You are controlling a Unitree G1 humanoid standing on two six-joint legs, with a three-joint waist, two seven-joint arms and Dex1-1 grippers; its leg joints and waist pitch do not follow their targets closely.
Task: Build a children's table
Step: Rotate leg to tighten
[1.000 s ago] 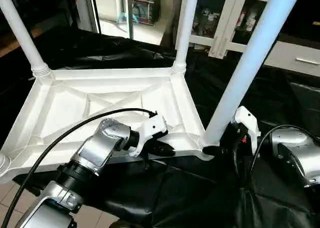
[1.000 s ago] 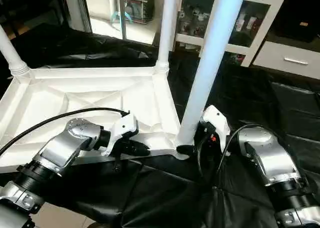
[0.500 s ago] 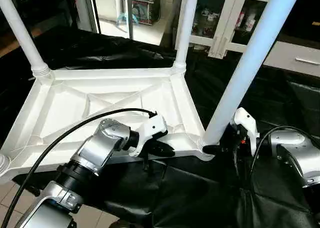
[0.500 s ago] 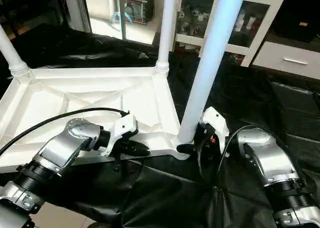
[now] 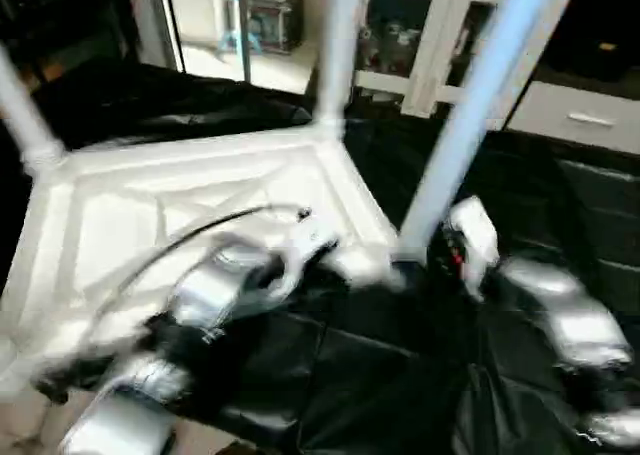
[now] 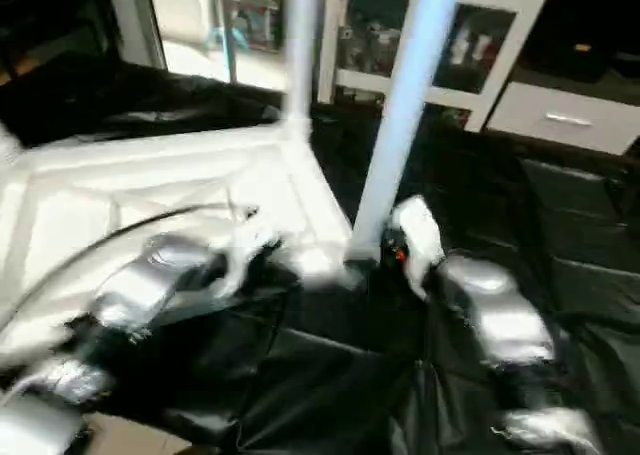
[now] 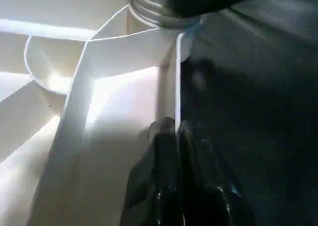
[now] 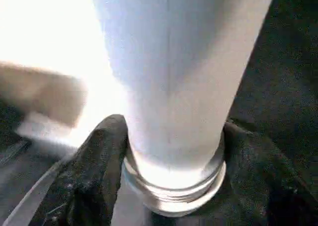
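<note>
Four legs stand in the upturned table top [image 5: 150, 195]. The right gripper [image 8: 171, 151] clasps the near leg [image 8: 179, 72] at center frame; the left gripper [image 7: 176, 136] pinches the top's rim; a fourth leg seems missing.

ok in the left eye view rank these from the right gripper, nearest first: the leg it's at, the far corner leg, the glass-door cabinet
1. The near corner leg, between the right gripper fingers at its base, on the robot's right.
2. The far corner leg, upright at the tabletop's back corner, middle of the scene.
3. The glass-door cabinet, behind both legs against the back.
</note>
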